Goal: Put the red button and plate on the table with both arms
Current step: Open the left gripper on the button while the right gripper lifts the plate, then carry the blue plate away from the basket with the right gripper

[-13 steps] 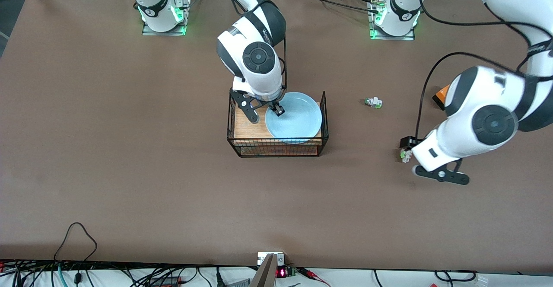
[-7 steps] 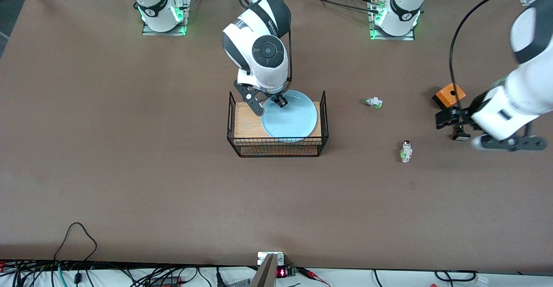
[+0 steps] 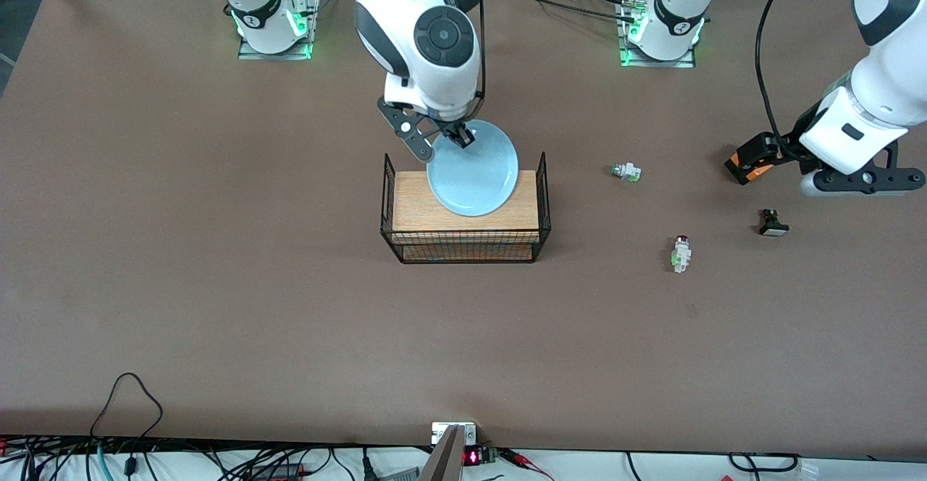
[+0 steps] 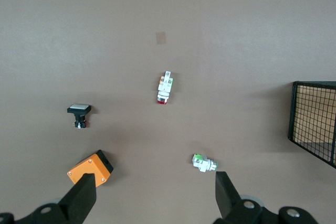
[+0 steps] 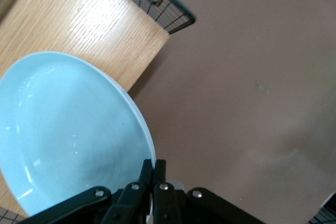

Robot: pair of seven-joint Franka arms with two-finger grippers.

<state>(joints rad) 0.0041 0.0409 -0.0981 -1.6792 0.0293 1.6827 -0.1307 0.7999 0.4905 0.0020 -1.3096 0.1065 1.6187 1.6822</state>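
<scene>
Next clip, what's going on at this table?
The right gripper has its jaws shut on the rim of the light-blue plate and holds it tilted over the wire-framed wooden shelf. The red button lies on the table, toward the left arm's end. The left gripper, jaws open and empty, is over the orange box. A white piece with a green tip and a black-bodied button also lie on the table.

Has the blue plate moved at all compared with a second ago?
Yes. The plate, held at its rim by the right gripper, has risen off the wooden shelf and shifted toward the robots' bases, now overhanging the shelf's edge.
</scene>
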